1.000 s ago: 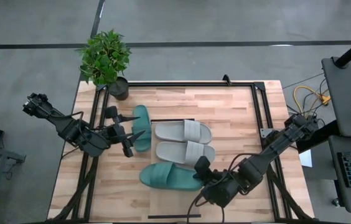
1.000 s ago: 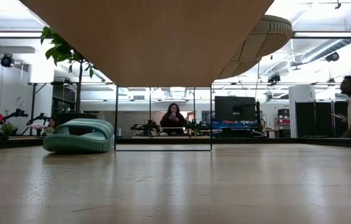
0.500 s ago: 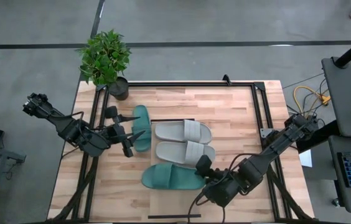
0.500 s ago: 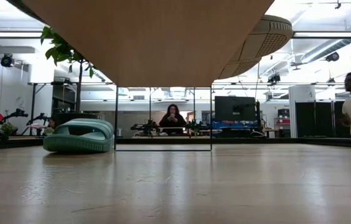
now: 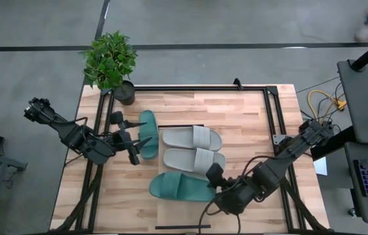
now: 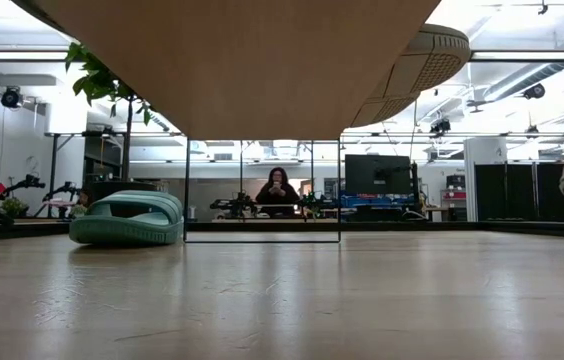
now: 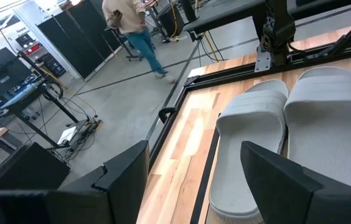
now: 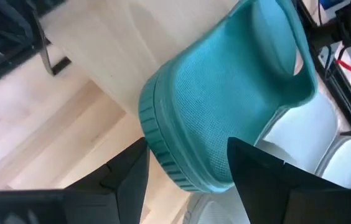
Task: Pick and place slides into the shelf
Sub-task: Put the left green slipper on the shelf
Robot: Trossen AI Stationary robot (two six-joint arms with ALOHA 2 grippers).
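Two light grey slides [image 5: 192, 138] [image 5: 194, 158] lie side by side across the pale shelf [image 5: 179, 212], which shows from below in the low view [image 6: 242, 60]. A teal slide [image 5: 181, 187] lies across the shelf nearer the front, sole down. My right gripper [image 5: 211, 177] is open, tilted down over this slide's right end [image 8: 225, 93], its fingers on either side without visible touch. The other teal slide [image 5: 147, 134] rests on the tabletop to the left [image 6: 127, 218]. My left gripper [image 5: 141, 140] hangs open beside it, facing the grey slides [image 7: 256, 118].
A potted plant [image 5: 110, 62] stands at the table's far left corner. A black metal frame [image 5: 272, 111] borders the tabletop. One slide's sole [image 6: 422, 65] overhangs the shelf edge. People stand in the room beyond the table.
My right gripper has let go of the teal slide on the shelf, risen a little and drawn slightly toward the table's near right. That slide has shifted a touch to the right and now lies across the shelf.
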